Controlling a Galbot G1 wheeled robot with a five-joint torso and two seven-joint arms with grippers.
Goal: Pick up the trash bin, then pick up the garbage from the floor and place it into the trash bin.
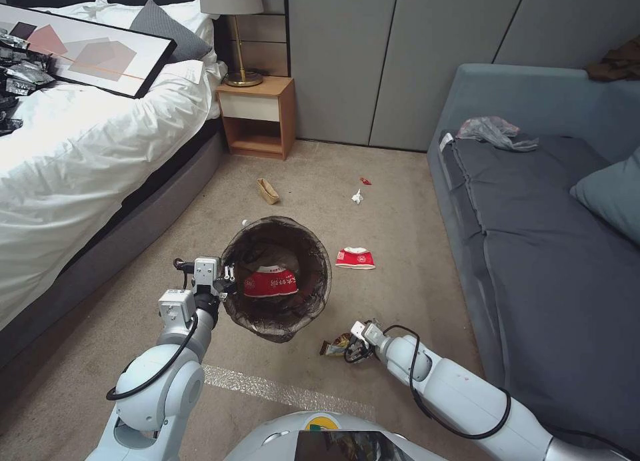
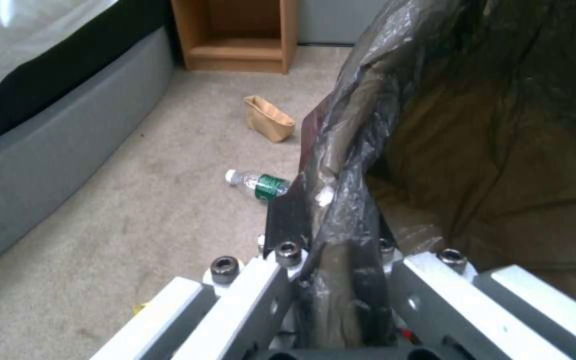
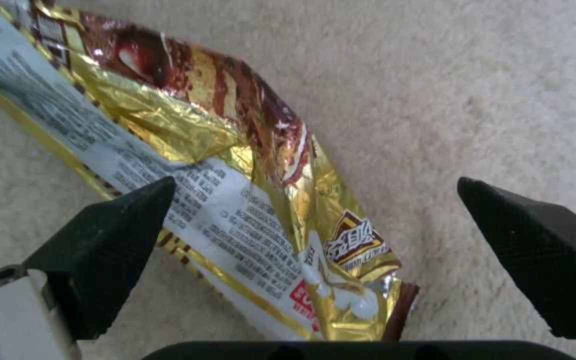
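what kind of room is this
Most likely a bedroom, perhaps a hotel room: a bed with white duvet, a wooden nightstand with a lamp, and a grey sofa on carpet.

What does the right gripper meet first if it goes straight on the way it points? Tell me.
Most likely the gold snack wrapper lying on the carpet. The right gripper is open, its fingers either side of the wrapper, carpet directly beneath.

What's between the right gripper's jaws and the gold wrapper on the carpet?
Nothing visible. The right gripper hangs directly over the crinkled gold-and-brown foil snack wrapper, jaws spread to either side of it, only bare beige carpet around. The left gripper holds the round trash bin with dark liner alongside.
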